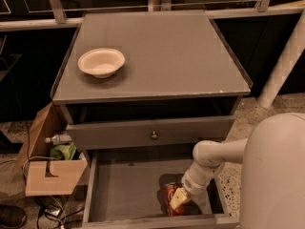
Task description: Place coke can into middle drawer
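Note:
The coke can [170, 205], red with white script, stands low inside the open drawer [124, 190], at the right front part of its dark-grey floor. My gripper [177, 199] reaches down into the drawer from the right on a white arm. It is starting to open around the can, with one pale finger pad [179, 197] lying across the can's front. The can is at or just above the drawer floor; I cannot tell whether it touches.
A cream bowl [101, 62] sits on the cabinet top [181, 51] at the left. The closed drawer front with a round knob [153, 135] overhangs the open drawer. A cardboard box [47, 175] with bottles stands left of the cabinet, and a white post [281, 70] to the right.

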`<state>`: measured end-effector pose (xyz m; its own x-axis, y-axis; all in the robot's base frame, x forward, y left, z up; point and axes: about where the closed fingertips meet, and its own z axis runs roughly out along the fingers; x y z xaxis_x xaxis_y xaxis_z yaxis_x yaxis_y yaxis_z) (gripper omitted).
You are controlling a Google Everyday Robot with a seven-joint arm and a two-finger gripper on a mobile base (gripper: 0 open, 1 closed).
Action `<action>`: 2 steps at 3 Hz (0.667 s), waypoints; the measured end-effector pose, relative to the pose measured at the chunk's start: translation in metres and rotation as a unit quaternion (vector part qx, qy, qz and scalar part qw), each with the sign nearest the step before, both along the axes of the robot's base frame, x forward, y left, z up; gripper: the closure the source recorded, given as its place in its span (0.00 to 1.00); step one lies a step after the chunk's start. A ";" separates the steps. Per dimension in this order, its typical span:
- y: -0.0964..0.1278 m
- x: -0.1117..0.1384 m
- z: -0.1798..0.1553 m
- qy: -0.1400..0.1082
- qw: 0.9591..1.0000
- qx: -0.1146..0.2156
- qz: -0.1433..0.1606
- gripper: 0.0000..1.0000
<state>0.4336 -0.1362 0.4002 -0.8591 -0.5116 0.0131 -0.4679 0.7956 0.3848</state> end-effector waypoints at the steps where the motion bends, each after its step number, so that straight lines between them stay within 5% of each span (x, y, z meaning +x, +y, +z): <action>1: 0.000 0.000 0.000 0.000 1.000 0.000 0.000 0.53; 2: 0.000 0.000 0.000 0.000 1.000 0.000 0.000 0.30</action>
<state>0.4336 -0.1362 0.4002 -0.8591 -0.5116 0.0132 -0.4679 0.7956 0.3849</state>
